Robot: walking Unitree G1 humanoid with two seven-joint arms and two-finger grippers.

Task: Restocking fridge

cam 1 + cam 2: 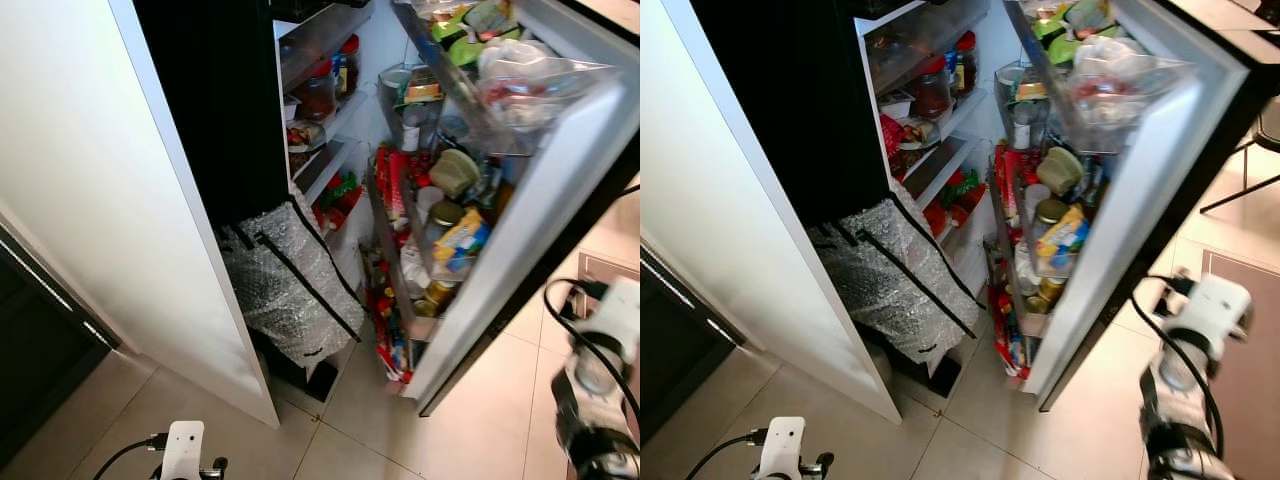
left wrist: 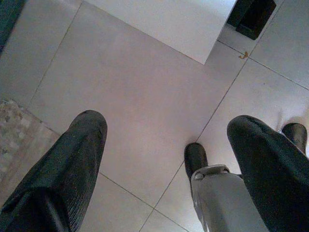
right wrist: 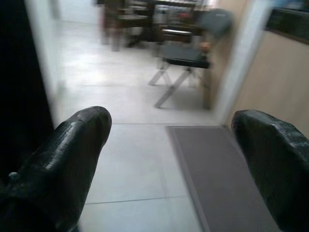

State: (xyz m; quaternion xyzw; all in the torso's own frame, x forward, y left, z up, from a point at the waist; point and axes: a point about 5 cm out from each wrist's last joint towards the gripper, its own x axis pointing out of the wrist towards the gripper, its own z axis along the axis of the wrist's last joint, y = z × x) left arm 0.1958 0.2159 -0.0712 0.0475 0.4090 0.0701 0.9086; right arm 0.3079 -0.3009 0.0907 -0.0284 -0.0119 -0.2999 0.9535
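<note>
Head views: pale tiled floor (image 1: 470, 420) fills the lower frame; a white cabinet panel (image 1: 90, 190) takes the left. An open fridge (image 1: 330, 90) sits at upper centre, its shelves carrying red-lidded jars (image 1: 322, 88) and packets. The fridge door (image 1: 540, 220) swings out to the right, its racks crowded with bottles, jars, a yellow packet (image 1: 458, 240) and clear bags at the top. A silver bubble-wrap bag (image 1: 285, 280) with black straps, the stock carrier, leans against the fridge's lower front, at centre-left, held off the floor.

Left arm's wrist (image 1: 183, 450) appears at the bottom edge; the right arm (image 1: 600, 370) with black cable stands at lower right, beside the door's edge.

Left wrist view: the left gripper (image 2: 166, 145) has its fingers (image 2: 72, 164) spread wide over bare tile, holding nothing; a robot foot (image 2: 195, 157) lies below.

Right wrist view: the right gripper (image 3: 169, 145) is likewise spread and empty. It adds a brown mat (image 3: 212, 169), a folding chair (image 3: 181, 63) and blurred furniture beyond.
</note>
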